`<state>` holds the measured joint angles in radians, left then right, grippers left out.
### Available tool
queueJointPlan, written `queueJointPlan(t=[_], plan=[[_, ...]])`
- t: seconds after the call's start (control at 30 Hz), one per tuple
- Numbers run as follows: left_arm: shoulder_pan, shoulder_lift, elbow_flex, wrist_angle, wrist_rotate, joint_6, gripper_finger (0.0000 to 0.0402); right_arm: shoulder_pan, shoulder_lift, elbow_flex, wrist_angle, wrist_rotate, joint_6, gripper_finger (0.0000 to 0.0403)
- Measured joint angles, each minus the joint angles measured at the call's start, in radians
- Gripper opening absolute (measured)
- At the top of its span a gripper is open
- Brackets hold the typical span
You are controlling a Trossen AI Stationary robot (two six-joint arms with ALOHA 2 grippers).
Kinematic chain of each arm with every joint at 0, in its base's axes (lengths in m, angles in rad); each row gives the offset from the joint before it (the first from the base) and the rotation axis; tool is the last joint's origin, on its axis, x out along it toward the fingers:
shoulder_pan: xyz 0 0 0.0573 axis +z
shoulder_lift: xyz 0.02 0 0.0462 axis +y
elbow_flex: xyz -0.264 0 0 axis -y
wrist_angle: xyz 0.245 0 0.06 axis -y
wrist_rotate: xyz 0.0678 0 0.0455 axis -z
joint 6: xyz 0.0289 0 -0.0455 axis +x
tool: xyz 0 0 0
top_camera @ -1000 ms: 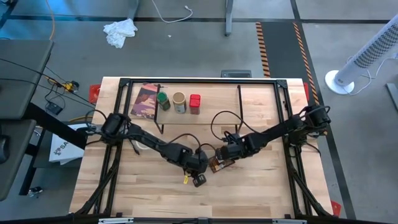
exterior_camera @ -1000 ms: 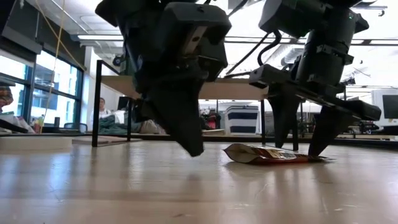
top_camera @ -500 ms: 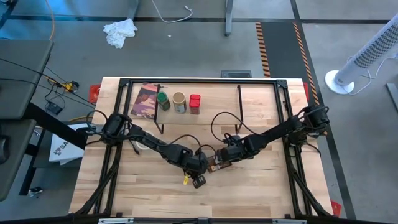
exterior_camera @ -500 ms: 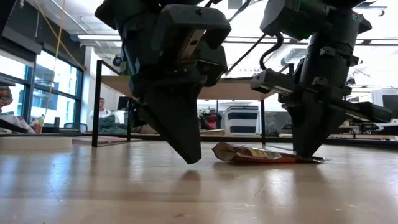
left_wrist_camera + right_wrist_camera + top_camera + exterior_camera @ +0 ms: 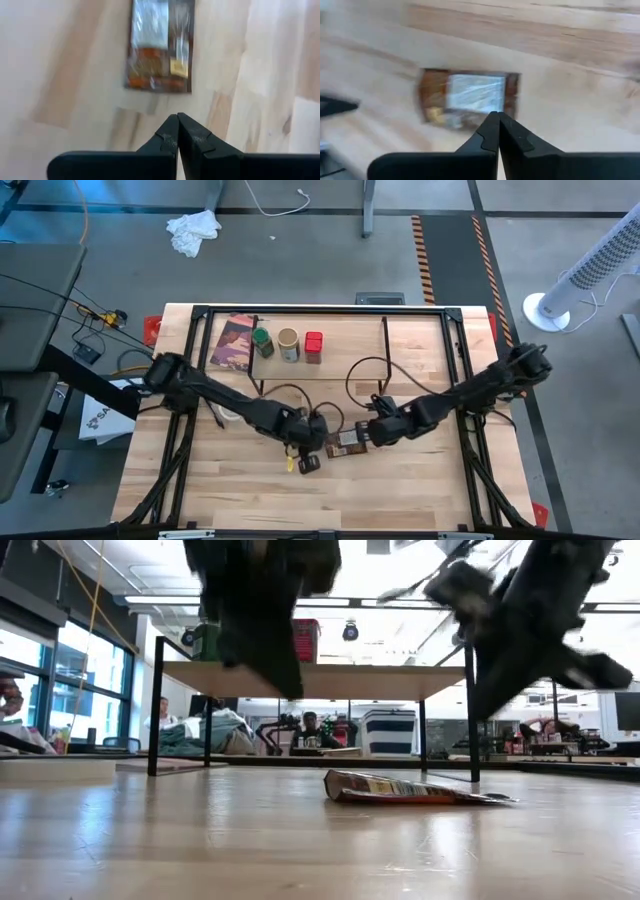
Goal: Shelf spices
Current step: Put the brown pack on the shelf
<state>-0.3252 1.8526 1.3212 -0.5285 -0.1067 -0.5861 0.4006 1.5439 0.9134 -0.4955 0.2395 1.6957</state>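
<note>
The flat orange-brown packet [image 5: 345,442] lies on the table top, seen from the side in the low view [image 5: 400,789]. My left gripper [image 5: 318,450] hangs shut just to its left, raised off the table [image 5: 283,688]. My right gripper [image 5: 368,436] hangs shut just to its right, also raised [image 5: 482,708]. Both wrist views show the packet [image 5: 160,47] [image 5: 467,97] beyond shut fingertips. The green-lidded jar [image 5: 263,342], tan-lidded jar [image 5: 288,345] and red tin [image 5: 314,347] stand on the shelf's wooden top board [image 5: 330,680].
A dark maroon flat packet [image 5: 235,343] lies at the shelf's left end. The shelf's black wire legs [image 5: 470,720] stand behind the packet. Black frame rails [image 5: 460,370] run along the table's sides. Bare table lies between the packet and the near edge.
My right gripper shut at the packet's right end, then rose without it. My left gripper, shut throughout, rose too. The packet stayed flat on the table and slid a little toward the table's left.
</note>
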Motion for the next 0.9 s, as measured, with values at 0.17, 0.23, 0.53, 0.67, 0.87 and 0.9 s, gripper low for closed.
queueJointPlan(t=[0.17,0.23,0.53,0.67,0.87,0.9], plan=[[0.012,-0.104,0.0,-0.006,-0.074,0.097,0.0,0.047,-0.106,0.002,0.003,0.108,-0.011,0.0],[0.02,-0.131,0.0,0.005,-0.082,0.131,0.0,0.058,-0.141,0.002,0.006,0.13,-0.035,0.0],[0.052,-0.026,0.0,0.044,0.048,0.155,0.0,0.107,-0.183,0.003,-0.009,0.11,-0.099,0.0],[0.047,0.056,0.0,0.149,0.1,0.101,0.0,0.115,-0.13,0.003,-0.009,0.055,-0.101,0.0],[0.048,0.104,0.0,0.158,0.151,0.032,0.0,0.103,-0.024,0.003,0.157,0.022,-0.286,0.0007],[0.048,0.104,0.0,0.143,0.149,0.032,0.0,0.099,-0.007,0.003,0.176,0.01,-0.319,0.0013]])
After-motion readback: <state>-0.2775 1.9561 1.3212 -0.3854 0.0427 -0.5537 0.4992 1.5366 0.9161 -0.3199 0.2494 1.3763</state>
